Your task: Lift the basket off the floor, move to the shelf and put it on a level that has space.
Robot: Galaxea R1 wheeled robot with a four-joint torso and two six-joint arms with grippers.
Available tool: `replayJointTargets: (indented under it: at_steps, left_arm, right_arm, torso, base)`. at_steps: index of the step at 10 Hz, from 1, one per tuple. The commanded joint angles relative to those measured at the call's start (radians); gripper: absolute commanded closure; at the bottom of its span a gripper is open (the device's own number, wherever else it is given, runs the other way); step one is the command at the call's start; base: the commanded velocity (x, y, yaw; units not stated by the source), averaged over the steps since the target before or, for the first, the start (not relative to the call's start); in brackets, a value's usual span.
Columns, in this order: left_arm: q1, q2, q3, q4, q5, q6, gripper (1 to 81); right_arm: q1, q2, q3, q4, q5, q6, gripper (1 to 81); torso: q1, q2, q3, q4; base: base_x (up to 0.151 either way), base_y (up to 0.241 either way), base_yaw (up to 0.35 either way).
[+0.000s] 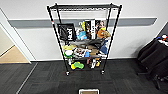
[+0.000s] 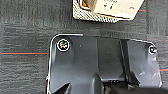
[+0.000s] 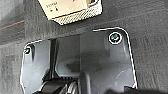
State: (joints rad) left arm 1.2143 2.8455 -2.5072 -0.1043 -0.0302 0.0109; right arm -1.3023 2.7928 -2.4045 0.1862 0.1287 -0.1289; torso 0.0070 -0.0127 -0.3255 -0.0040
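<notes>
The shelf (image 1: 83, 37) stands far ahead against the wall, its top level (image 1: 83, 6) bare. The basket (image 1: 88, 91) sits on the near floor (image 1: 45, 80), centred between both arms, long axis left-right. Whether either gripper is open cannot be told.

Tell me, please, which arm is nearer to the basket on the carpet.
Neither is clearly nearer. The left arm and the right arm both hang over the floor, each short of the basket by a similar strip of carpet.
</notes>
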Motion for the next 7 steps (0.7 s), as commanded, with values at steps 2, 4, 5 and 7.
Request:
replayJointTargets:
  at_steps: [2, 4, 5, 7]
  left_arm:
    - [-0.040, -0.012, 0.002, 0.000, 0.056, 0.004, 1.0]
    - [-0.040, -0.014, 0.002, 0.000, 0.056, 0.005, 1.0]
    - [-0.038, -0.014, 0.002, 0.001, 0.056, 0.006, 1.0]
    - [-0.035, -0.015, 0.004, 0.003, 0.061, 0.006, 1.0]
  right_arm:
    - [0.034, -0.014, 0.001, 0.007, -0.060, 0.002, 1.0]
    - [0.036, -0.014, -0.001, 0.007, -0.060, 0.002, 1.0]
    - [0.036, -0.013, -0.001, 0.007, -0.060, 0.002, 1.0]
    - [0.034, -0.014, -0.001, 0.007, -0.060, 0.002, 1.0]
  torso:
    - [0.000, 0.000, 0.000, 0.000]
    - [0.000, 0.000, 0.000, 0.000]
    - [0.000, 0.000, 0.000, 0.000]
    - [0.000, 0.000, 0.000, 0.000]
  base:
    - [0.090, 0.000, 0.000]
    - [0.083, 0.000, 0.000]
    - [0.000, 0.000, 0.000]
    - [0.000, 0.000, 0.000]
